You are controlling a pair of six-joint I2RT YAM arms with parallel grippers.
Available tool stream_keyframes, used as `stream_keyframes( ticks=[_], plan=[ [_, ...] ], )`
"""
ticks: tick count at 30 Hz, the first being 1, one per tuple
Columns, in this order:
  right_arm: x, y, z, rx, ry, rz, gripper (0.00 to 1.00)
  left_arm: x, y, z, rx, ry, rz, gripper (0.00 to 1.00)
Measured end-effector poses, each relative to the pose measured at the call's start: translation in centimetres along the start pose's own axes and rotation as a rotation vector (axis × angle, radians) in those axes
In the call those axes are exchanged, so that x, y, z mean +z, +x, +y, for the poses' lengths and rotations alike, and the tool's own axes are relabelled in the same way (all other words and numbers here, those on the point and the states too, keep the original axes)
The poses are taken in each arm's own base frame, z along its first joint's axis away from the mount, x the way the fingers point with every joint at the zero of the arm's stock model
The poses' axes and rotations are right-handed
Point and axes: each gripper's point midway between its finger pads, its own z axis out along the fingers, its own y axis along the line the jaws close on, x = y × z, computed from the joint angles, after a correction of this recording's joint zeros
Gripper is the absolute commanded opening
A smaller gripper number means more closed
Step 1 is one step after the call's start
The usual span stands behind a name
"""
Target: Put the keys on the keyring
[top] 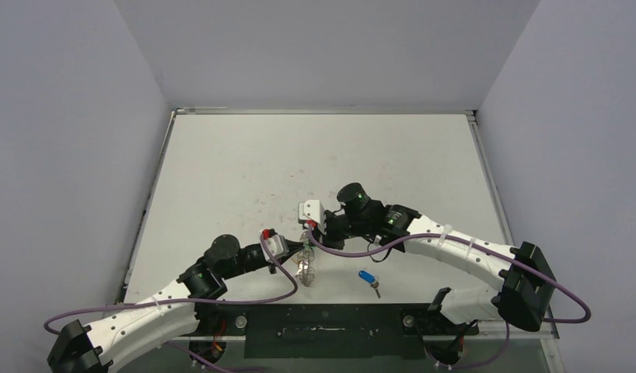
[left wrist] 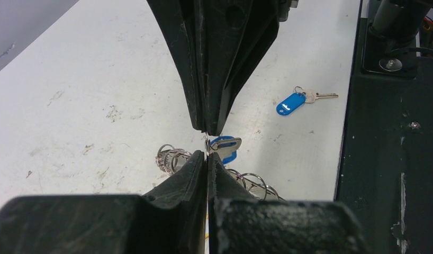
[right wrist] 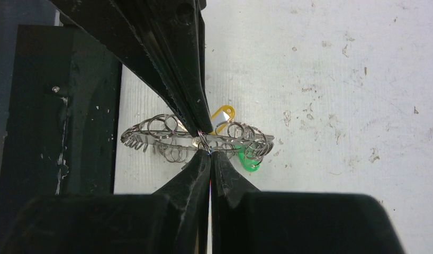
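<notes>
1. Top external view: the keyring point(top: 305, 266) is held near the middle of the table's point(top: 299, 155) near edge.
2. Right tool point(right wrist: 209, 153): fingers pressed together, pinching a keyring wire loop.
3. Left tool point(left wrist: 206, 156): fingers pressed together at that spot; what it grips cannot be told.
4. Yellow tag point(right wrist: 223, 116) and green tag point(right wrist: 249, 159) sit at the keyring.
5. One blue-tagged key point(left wrist: 292, 102) lies apart, nearer the table's right edge.

Silver keyring point(right wrist: 151, 138), blue-tagged key point(left wrist: 291, 103)

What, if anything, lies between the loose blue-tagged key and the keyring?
Nothing visible: only bare table separates the loose blue-tagged key from the keyring. The left gripper and right gripper are both shut at the ring, off that key.
</notes>
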Motion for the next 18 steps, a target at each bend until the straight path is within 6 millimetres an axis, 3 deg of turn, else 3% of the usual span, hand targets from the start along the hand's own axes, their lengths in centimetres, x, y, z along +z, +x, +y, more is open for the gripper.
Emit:
stream_keyframes(
  ticks=[11,18],
  plan=[
    [-0.2,0.4,-0.7,0.027,0.023,0.009,0.0,-0.2,-0.5,0.0,0.005,-0.003,-0.018,0.0],
    [0.7,1.1,-0.9,0.054,0.016,0.018,0.0,-0.2,-0.1,-0.1,-0.008,-0.006,-0.029,0.0]
  ],
)
